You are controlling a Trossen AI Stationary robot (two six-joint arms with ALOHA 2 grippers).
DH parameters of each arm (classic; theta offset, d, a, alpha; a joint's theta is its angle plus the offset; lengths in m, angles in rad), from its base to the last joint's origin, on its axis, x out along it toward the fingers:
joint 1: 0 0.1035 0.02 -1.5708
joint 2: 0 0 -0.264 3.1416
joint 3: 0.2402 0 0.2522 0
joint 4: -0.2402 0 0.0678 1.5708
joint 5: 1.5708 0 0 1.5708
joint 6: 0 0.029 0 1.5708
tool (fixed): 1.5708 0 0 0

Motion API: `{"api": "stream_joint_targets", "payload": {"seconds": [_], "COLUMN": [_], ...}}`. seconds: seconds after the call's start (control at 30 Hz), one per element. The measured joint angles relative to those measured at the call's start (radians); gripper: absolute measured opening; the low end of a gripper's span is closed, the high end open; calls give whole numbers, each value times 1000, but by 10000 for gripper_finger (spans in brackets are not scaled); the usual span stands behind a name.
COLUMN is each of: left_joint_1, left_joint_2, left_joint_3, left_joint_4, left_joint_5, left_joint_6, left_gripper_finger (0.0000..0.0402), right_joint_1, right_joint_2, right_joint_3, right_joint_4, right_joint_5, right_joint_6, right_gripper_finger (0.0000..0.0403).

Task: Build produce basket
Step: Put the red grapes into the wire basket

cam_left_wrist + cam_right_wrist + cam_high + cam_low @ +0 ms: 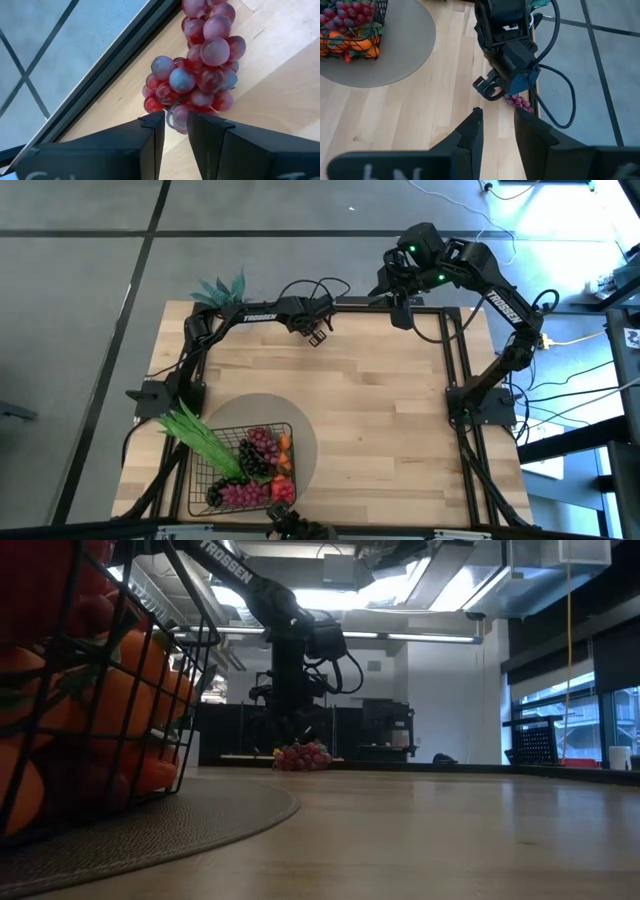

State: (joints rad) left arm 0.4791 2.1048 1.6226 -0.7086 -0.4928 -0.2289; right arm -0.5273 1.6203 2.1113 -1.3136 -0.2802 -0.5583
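Observation:
A bunch of red and purple grapes (200, 75) lies on the wooden table close to its far edge, also seen as grapes (300, 755) in the low view. My left gripper (176, 125) slants down toward the bunch's end and is part open just above it; the high view shows this gripper (318, 337) at the far middle. My right gripper (498, 132) hangs high over the far right of the table (402, 315), open and with nothing between its fingers. The wire basket (200, 480) stands near left, holding long green leafy stalks (200, 435), dark grapes (258, 450) and orange and red pieces. My left gripper has its two fingertips just above the end grapes of the bunch (176, 111). The fingers slant down from the table's left. The bunch stretches away from the fingers and lies on the table by the far edge.
The basket sits on a grey round mat (300, 430). A teal-leaved plant (222, 288) stands at the far left corner. A dark frame rail (120, 60) runs along the far edge right beside the grapes. Bare wood spreads over the table's middle and right.

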Motion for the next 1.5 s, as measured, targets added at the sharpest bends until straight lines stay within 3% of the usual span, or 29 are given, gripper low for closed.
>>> {"api": "stream_joint_targets", "payload": {"seconds": [0.93,1.5], "left_joint_1": [-1,5], "left_joint_2": [0,30], "left_joint_3": [0,2], "left_joint_4": [8,22], "left_joint_5": [47,70], "left_joint_6": [-56,-1], "left_gripper_finger": [71,70], "right_joint_1": [0,0], "right_joint_2": [0,0], "right_joint_3": [0,0], "right_joint_4": [0,0], "right_joint_5": [0,0], "right_joint_6": [0,-4], "right_gripper_finger": [96,96]}}
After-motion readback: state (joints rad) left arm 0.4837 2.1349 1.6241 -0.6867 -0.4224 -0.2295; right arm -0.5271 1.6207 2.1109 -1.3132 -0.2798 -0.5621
